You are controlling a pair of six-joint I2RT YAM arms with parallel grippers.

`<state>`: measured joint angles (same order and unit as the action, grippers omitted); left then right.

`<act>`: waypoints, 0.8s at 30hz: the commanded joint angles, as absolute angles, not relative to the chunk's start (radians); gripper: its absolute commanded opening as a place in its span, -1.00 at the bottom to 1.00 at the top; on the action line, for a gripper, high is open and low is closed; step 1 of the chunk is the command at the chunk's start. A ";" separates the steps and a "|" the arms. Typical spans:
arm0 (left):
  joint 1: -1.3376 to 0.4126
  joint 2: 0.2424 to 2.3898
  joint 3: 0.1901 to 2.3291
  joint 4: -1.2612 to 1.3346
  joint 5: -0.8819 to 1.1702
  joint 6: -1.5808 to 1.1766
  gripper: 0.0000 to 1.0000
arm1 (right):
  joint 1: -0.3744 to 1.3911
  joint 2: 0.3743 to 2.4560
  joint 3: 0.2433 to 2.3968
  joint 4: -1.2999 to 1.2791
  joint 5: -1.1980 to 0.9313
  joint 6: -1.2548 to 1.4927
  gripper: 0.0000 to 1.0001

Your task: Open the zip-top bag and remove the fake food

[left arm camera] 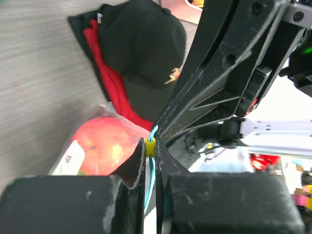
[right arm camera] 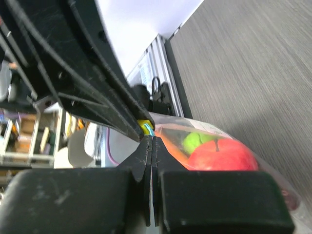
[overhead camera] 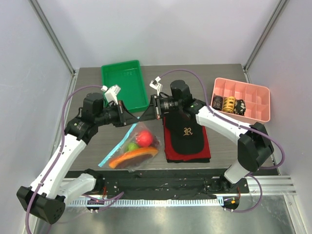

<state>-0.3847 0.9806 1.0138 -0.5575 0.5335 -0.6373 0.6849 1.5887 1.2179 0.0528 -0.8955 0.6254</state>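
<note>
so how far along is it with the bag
Done: the left gripper and right gripper are both pinched shut on the clear crinkly zip-top bag at its teal strip.
In hand: working on the mouth at its slider end; it doesn't look parted yet.
Left: the red plastic apple, green piece and orange-rimmed slice are all inside.

The clear, crinkly zip-top bag (overhead camera: 122,146) with its teal strip is slanting upward at one corner, enclosing a red plastic apple (overhead camera: 144,139), an orange-rimmed melon slice (overhead camera: 134,157) and a small green piece (overhead camera: 132,146).

A robotics lab cell: white enclosure walls (overhead camera: 161,29), aluminium mounting rail (overhead camera: 273,184), grey table (overhead camera: 204,80).
</note>
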 commanded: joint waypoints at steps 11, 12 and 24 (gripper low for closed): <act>-0.385 0.810 0.997 -0.862 0.364 -0.610 -1.00 | 0.617 1.559 1.160 0.153 -0.414 0.775 -0.97; -0.384 0.793 0.993 -0.877 0.356 -0.615 -0.99 | 0.609 1.562 1.160 0.150 -0.413 0.773 -0.97; -0.383 0.827 1.003 -0.612 0.499 -0.601 -1.00 | 0.686 1.577 1.275 0.008 -1.002 0.463 0.43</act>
<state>-0.3840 0.7788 0.9474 -0.6907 0.4454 -0.6376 0.6338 1.6142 1.2247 0.0685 -0.8299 0.6167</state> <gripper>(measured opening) 0.049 0.677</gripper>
